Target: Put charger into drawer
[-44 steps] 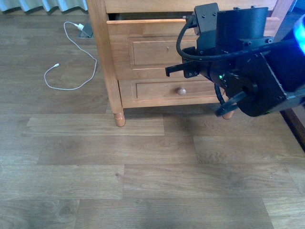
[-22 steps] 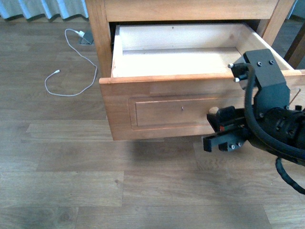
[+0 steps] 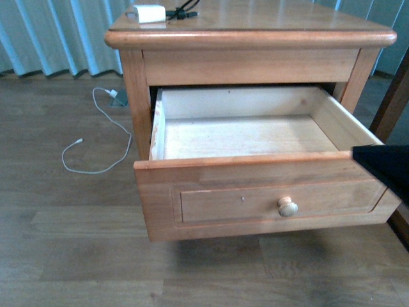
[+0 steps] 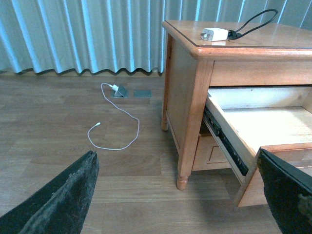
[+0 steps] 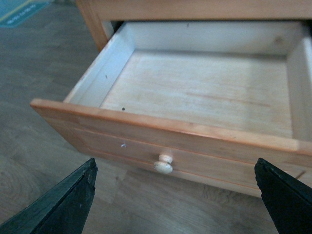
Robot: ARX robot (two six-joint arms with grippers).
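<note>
Drawer (image 3: 211, 192) wide open; charger (image 3: 149, 13) at tabletop (image 3: 268, 37) edge; left end effector (image 4: 175, 155), right end effector (image 5: 175, 163) apparently released.

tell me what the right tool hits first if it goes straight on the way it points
Probably the front panel of the drawer, near its knob, which shows between the fingers of the open right tool. Depth is unclear, so it might clear the front edge instead.
</note>
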